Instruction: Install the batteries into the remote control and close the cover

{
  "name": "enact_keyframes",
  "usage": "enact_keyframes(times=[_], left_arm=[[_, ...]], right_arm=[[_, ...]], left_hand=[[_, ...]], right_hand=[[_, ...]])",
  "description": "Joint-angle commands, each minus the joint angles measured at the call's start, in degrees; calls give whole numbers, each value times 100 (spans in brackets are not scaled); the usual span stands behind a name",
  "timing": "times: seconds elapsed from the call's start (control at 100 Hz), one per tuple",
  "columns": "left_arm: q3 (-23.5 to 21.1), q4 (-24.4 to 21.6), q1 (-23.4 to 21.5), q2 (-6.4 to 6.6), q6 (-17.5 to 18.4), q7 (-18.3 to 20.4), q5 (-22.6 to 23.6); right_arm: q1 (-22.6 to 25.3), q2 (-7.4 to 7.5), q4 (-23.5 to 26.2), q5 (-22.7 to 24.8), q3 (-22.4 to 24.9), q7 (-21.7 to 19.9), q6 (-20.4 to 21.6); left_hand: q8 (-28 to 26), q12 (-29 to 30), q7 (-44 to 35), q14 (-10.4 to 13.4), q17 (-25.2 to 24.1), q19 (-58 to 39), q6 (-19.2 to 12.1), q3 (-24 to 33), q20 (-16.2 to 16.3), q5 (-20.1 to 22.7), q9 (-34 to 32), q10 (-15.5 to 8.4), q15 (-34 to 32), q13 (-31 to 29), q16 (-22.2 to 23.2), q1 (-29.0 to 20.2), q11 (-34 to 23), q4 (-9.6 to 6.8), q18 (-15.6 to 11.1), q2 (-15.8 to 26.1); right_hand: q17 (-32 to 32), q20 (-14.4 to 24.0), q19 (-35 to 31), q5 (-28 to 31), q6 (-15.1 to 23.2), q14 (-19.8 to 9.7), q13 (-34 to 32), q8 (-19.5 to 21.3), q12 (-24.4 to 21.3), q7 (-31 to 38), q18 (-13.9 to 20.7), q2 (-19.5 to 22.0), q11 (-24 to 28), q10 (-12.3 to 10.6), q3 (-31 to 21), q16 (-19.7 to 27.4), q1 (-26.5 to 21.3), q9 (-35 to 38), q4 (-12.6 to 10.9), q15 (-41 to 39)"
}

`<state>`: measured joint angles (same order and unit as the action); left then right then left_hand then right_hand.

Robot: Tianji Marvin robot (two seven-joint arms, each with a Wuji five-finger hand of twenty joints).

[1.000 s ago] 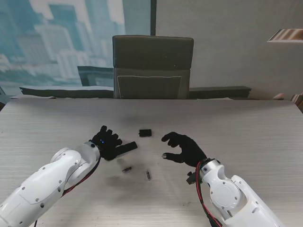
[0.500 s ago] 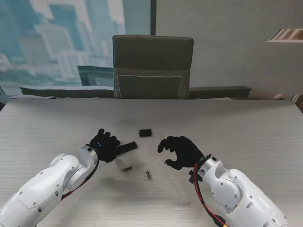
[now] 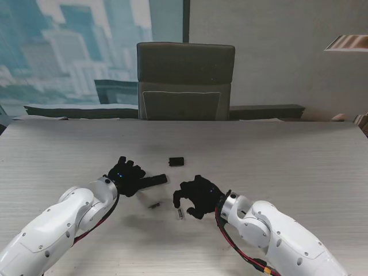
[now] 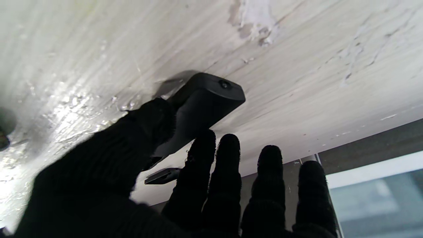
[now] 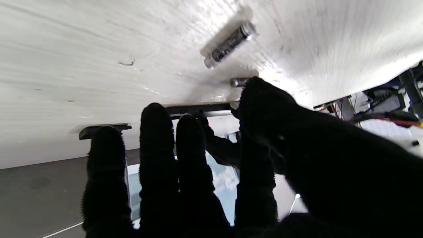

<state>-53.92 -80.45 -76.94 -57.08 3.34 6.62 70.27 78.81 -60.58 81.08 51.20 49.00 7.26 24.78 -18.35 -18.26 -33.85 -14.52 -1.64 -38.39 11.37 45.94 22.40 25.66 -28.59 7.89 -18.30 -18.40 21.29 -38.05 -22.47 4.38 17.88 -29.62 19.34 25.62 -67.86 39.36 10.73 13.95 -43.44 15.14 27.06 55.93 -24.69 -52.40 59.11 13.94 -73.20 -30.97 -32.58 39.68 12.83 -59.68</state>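
Two batteries were seen lying on the surface [image 3: 299, 155]: one battery [image 3: 180, 213] just beneath the right robot hand [image 3: 195, 195], whose fingers were spread and gripped nothing, and the other battery [image 3: 153, 205] to its left. The remote control [image 3: 150, 181] was clasped by the left robot hand [image 3: 125, 175]. The cover [image 3: 176, 161] lay apart, farther from me.
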Motion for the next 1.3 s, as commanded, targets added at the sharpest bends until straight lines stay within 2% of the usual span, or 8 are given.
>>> enact_keyframes(times=[0.0,0.27,0.58,0.73,0.83,0.93,1.12,1.29], left_arm=[[71,166,-158,27,49,154,-8],[-19,94,-262,26,132,-5,84],[-92,24,-326,30,217,-55,155],[-98,27,-328,29,227,-46,138],[-110,26,-336,28,230,-58,139],[-116,30,-343,27,227,-87,144],[-100,40,-330,27,238,-96,134],[-66,53,-303,26,261,-85,100]], right_arm=[[-83,-58,-89,20,-113,-26,-49],[-470,-119,-490,35,-657,238,-307],[-836,-134,-875,149,-1213,425,-414],[-985,-133,-1055,187,-1452,476,-488],[-1058,-124,-1131,229,-1590,475,-601],[-1074,-129,-1169,207,-1650,457,-726],[-1024,-126,-1141,125,-1620,322,-829],[-873,-134,-996,-10,-1435,168,-889]], left_hand=[[-437,-17,-1159,-36,-22,84,-1399,161,-21,1017,-76,16,-28,-41,-24,-182,-82,123,66,-168],[-423,-42,-1376,-39,10,47,-1524,163,-42,1058,-152,-13,-70,-93,-18,-367,-129,187,72,-278],[-357,-50,-1480,-21,-2,22,-1442,193,-91,1015,-166,-16,-90,-122,-27,-364,-135,194,77,-285],[-336,-49,-1485,-21,-8,14,-1413,191,-107,1003,-158,-11,-86,-110,-32,-331,-129,184,78,-274],[-329,-49,-1494,-23,-12,10,-1423,186,-118,996,-154,-11,-87,-111,-33,-323,-129,182,79,-274],[-320,-49,-1476,-20,-11,6,-1426,207,-126,974,-142,-4,-88,-108,-33,-303,-127,169,86,-261],[-326,-48,-1474,-20,-17,0,-1426,208,-140,971,-134,-6,-91,-98,-32,-292,-125,172,85,-254],[-340,-49,-1494,-27,-22,-7,-1443,199,-148,994,-132,-2,-93,-96,-32,-285,-127,172,84,-267]], right_hand=[[-91,-13,-222,148,217,-162,69,-95,117,160,154,-139,195,-178,-313,-138,-245,-130,154,-169],[-202,-23,-246,172,328,-230,252,-141,164,256,246,22,303,-204,-327,-208,-482,-375,159,-266],[-359,-41,-266,168,484,-377,543,-182,163,300,374,68,280,-256,-305,-268,-446,-979,201,-283],[-434,-53,-286,215,550,-373,653,-293,150,487,399,-115,296,-233,-134,-290,-122,-1094,514,-263],[-485,-77,-281,248,582,-334,701,-561,120,852,369,-109,276,-178,-5,-290,35,-1111,713,-211],[-518,-92,-268,438,615,-287,720,-760,109,1287,332,-11,263,-159,147,-276,95,-1111,733,-165],[-575,-133,-187,995,502,-194,713,-719,62,1623,251,304,163,-107,200,-214,66,-944,695,-32],[-590,-187,-104,1121,88,-139,679,-618,19,1606,169,256,42,-97,81,-103,-60,-776,709,194]])
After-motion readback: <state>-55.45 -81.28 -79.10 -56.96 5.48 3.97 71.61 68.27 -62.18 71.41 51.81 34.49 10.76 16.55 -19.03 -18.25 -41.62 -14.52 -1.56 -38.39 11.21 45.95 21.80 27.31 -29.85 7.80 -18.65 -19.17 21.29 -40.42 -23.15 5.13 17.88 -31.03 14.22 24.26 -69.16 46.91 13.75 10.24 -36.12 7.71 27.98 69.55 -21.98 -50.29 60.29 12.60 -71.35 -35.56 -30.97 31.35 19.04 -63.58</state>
